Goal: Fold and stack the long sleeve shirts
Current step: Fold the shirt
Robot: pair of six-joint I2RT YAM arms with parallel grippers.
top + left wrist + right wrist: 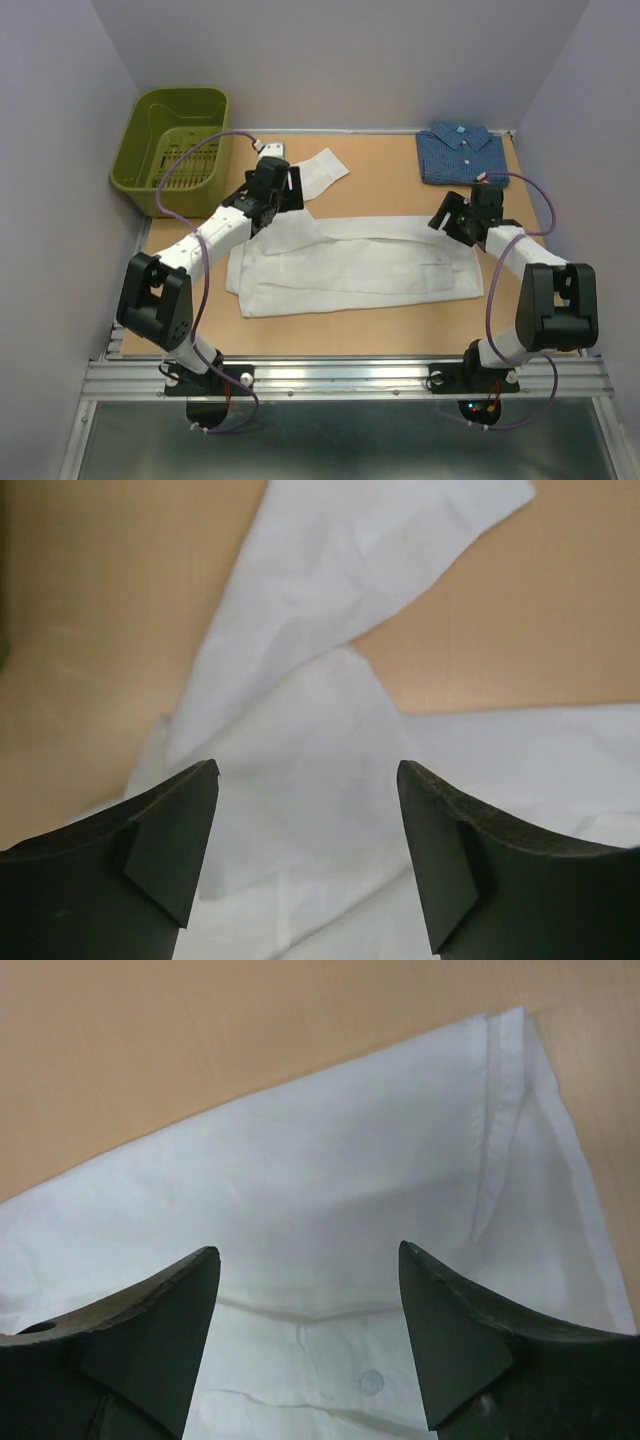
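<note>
The white shirt [360,265] is laid flat in the middle of the bench [385,190], folded into a long wrinkled band, one sleeve [322,172] stretched toward the far left. The blue shirt [461,152] is folded, collar up, at the far right corner.

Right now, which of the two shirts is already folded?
The dark blue shirt at the far right corner, a neat small square. The white shirt lies stretched out in the middle, one sleeve loose.
</note>
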